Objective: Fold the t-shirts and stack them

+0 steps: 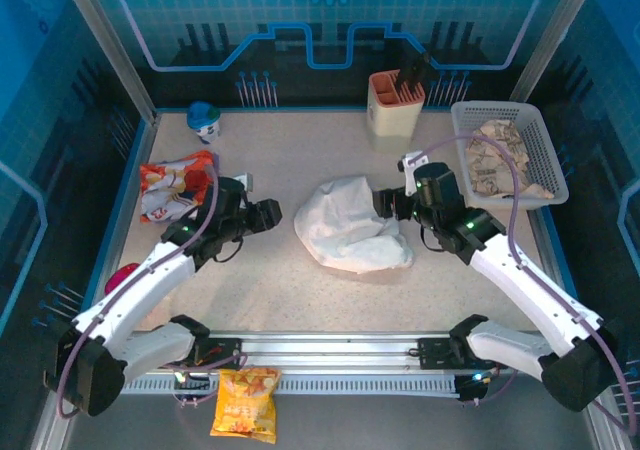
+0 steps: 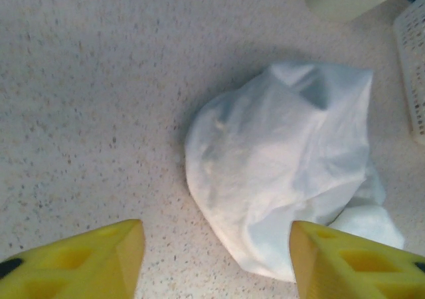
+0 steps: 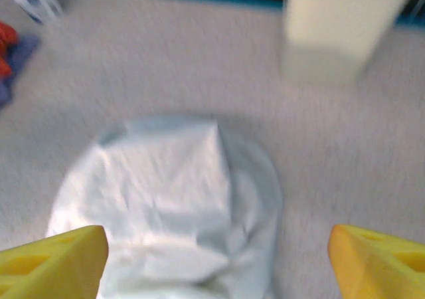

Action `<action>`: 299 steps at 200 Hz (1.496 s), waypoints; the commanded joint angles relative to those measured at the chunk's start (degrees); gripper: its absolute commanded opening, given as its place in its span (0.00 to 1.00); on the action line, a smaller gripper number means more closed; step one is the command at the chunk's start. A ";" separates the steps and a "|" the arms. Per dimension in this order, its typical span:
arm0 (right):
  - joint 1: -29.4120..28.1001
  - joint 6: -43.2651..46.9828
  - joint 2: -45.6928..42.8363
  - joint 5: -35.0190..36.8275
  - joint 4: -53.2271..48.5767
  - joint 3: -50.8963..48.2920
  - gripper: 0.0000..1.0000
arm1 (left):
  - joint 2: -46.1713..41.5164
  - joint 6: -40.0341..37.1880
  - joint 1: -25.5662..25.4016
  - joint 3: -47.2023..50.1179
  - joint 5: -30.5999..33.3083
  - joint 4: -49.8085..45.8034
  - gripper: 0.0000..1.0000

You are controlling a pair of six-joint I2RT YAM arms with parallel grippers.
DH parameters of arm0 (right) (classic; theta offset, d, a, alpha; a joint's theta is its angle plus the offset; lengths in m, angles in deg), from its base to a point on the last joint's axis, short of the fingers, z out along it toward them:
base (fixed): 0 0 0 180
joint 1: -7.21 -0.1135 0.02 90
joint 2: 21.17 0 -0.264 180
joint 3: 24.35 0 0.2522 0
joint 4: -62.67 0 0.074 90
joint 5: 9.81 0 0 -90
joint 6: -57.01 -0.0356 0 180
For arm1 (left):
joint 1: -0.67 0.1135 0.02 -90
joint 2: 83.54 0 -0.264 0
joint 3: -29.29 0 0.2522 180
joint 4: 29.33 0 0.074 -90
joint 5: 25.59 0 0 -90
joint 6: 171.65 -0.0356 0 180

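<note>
A rumpled white t-shirt bundle (image 1: pixel 350 228) lay near the middle of the speckled counter (image 1: pixel 300 300), between the two arms. The left hand (image 1: pixel 268 215) hung near its left edge, yellow fingers (image 2: pixel 99 259) parted with nothing between them. The right hand (image 1: pixel 385 205) was at the bundle's right edge, its fingers spread wide and likewise empty.

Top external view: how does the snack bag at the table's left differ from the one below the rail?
The red-and-white snack bag lies on the table at its left edge; the yellow snack bag lies in front of the rail. The red-and-white bag is crumpled, the yellow bag smoother. Both are printed packets lying flat.
</note>
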 commanded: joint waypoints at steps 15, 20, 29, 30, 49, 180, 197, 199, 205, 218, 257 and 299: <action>0.60 -9.75 -2.33 -10.19 -4.85 -10.35 0.97 | 6.14 1.12 0.26 2.91 -5.55 3.97 0.59; 0.61 -10.58 -1.69 -11.34 -4.81 -11.35 0.96 | 7.22 1.36 0.33 3.00 -6.25 4.88 0.62; 0.47 -12.59 -0.30 -12.83 -4.46 -13.20 0.96 | 9.45 1.96 0.27 2.93 -7.51 6.59 0.65; 0.45 -12.84 -0.08 -12.90 -4.40 -13.32 0.96 | 9.66 2.04 0.27 2.92 -7.66 6.74 0.66; 0.32 -17.43 3.85 -12.75 -2.73 -16.92 0.94 | 14.72 3.62 0.21 1.61 -9.92 9.23 0.70; 27.75 -14.91 -4.87 -9.71 -12.38 1.66 0.63 | 24.18 7.72 -1.51 -1.78 -13.08 16.92 0.70; 27.83 -13.63 -0.52 -12.63 -15.86 2.64 0.81 | 27.01 8.30 -3.06 -3.63 -13.79 18.13 0.68; 27.78 -13.66 -0.36 -12.84 -15.99 2.31 0.83 | 27.38 8.39 -3.38 -3.84 -13.85 18.27 0.68; 27.76 -13.77 -0.42 -13.49 -15.74 1.16 0.88 | 28.65 8.76 -4.24 -4.77 -14.08 18.83 0.66; 27.74 -14.48 -2.35 -14.45 -14.01 -2.36 1.00 | 31.73 9.67 -6.51 -6.73 -15.05 20.46 0.63; 27.76 -14.76 -8.41 -14.83 -12.95 -9.12 1.00 | 43.13 13.50 -14.12 -13.50 -17.53 24.66 0.56; 27.82 -14.53 -9.06 -15.43 -13.56 -9.91 1.00 | 52.01 20.18 -19.91 -17.06 -16.68 32.61 0.58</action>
